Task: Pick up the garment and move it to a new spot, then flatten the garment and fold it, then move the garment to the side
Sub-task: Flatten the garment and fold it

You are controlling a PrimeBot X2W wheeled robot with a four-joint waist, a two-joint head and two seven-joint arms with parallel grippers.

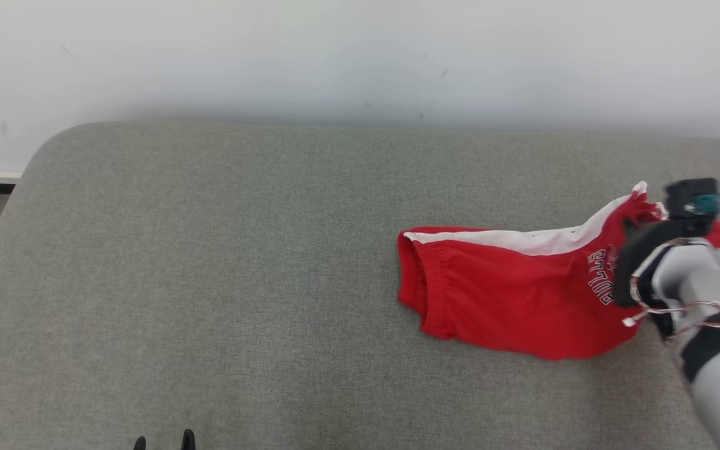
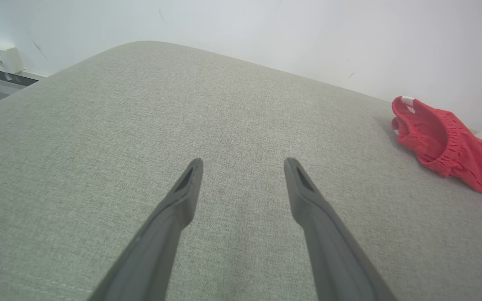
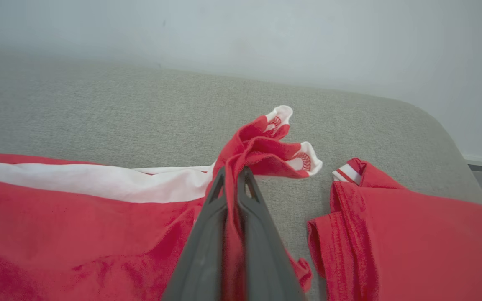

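The right gripper [image 3: 232, 171] is nearest in its own wrist view: its two dark fingers are pressed together on a bunched red fold of the shorts [image 3: 78, 234], so it is closed and pinching the cloth. Two small white-tipped corners of the fabric stick up just beyond the fingertips. The shorts [image 1: 510, 294] are red with a white side stripe and white lettering. They lie on the right part of the grey fabric-covered surface [image 1: 210, 281], waistband pointing to the robot's left, and the pinched end is raised a little near the pale right forearm [image 1: 710, 294]. Another red garment with a hem lies just beside the fingers. The left gripper [image 2: 243, 161] is wide open and holds nothing. It is over bare grey surface – well apart from the shorts [image 2: 446, 142].
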